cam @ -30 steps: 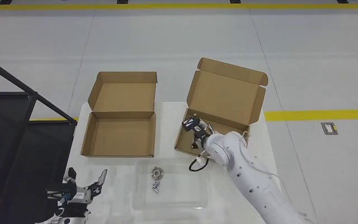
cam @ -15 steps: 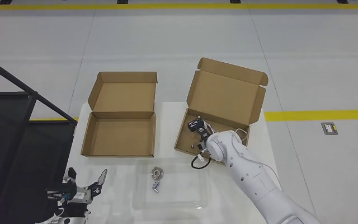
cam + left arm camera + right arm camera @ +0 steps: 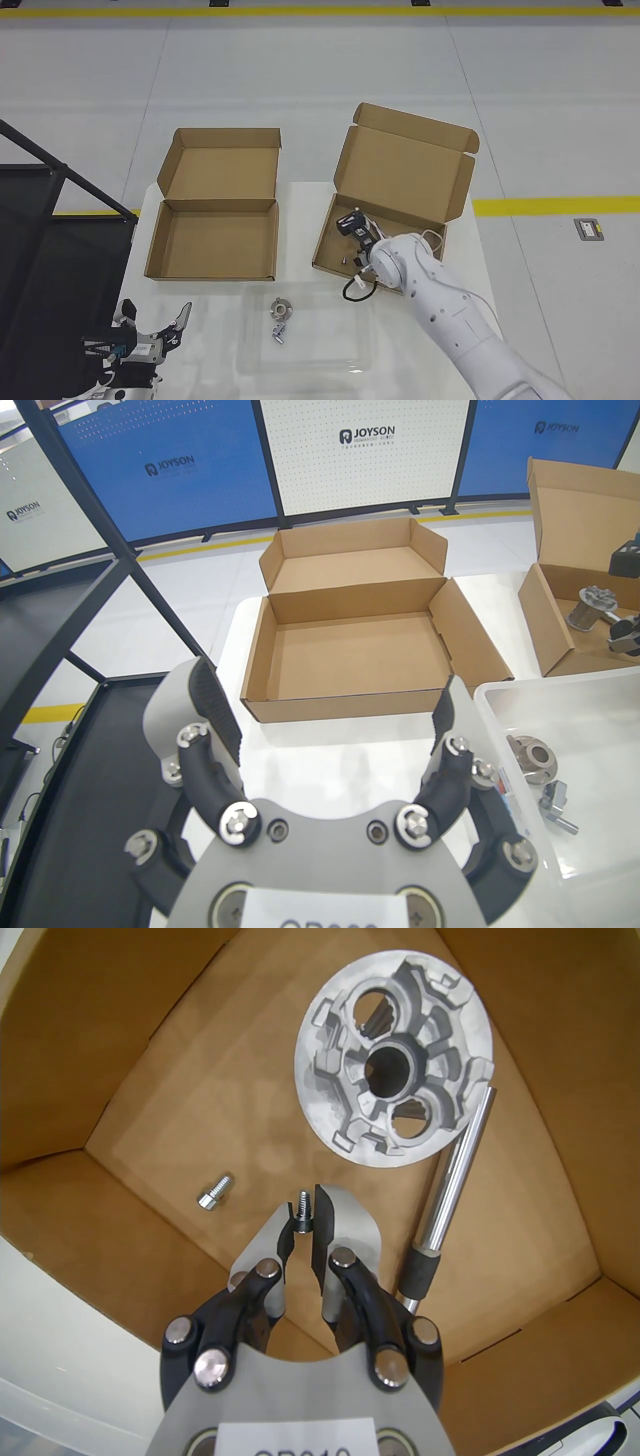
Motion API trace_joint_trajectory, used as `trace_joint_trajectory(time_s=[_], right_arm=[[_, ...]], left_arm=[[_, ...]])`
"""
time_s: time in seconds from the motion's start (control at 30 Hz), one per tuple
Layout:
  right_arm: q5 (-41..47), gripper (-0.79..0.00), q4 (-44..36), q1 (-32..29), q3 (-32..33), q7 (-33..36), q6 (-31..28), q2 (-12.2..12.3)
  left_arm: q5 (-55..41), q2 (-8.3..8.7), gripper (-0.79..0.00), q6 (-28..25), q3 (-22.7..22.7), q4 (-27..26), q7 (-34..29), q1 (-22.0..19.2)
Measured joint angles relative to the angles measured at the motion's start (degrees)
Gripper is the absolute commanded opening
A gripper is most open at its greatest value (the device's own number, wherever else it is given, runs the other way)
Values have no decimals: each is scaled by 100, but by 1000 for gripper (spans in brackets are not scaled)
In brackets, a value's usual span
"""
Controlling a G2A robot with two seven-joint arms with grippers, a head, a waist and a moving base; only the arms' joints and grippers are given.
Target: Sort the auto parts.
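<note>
R hand [image 3: 304, 1201] clamps bolt [image 3: 303, 1217] in box [image 3: 175, 1078] | L hand [image 3: 327, 680] spread

We see a white table [image 3: 300, 228] at the centre of the top view, on a pale grey floor [image 3: 300, 80]. A black rack [image 3: 55, 250] occupies the left edge. A yellow stripe [image 3: 320, 11] runs along the top edge. A second yellow stripe [image 3: 560, 206] lies at middle right, just above a small floor plate [image 3: 589, 229]. In the left wrist view, blue panels [image 3: 165, 475] flank a white pegboard [image 3: 365, 470].
</note>
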Motion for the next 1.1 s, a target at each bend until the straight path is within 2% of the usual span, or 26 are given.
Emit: trace_joint_trajectory(time_s=[0.1, 0.2, 0.57, 0.77, 0.87, 1.1], right_arm=[[-60, -625, -136, -75, 60, 38, 19, 25], [-133, -610, -294, -157, 133, 88, 31, 58], [-350, -610, -881, -454, 462, 215, 5, 187], [-429, -640, -1606, -803, 776, 187, -134, 309], [-393, -646, -2147, -1089, 1005, 152, -397, 398], [3, -616, -3609, -2031, 1717, -72, -1678, 657]], left_arm=[[0, 0, 0, 0, 0, 0, 0, 0], [0, 0, 0, 0, 0, 0, 0, 0], [0, 0, 0, 0, 0, 0, 0, 0], [0, 0, 0, 0, 0, 0, 0, 0], [0, 0, 0, 0, 0, 0, 0, 0], [0, 0, 0, 0, 0, 0, 0, 0]])
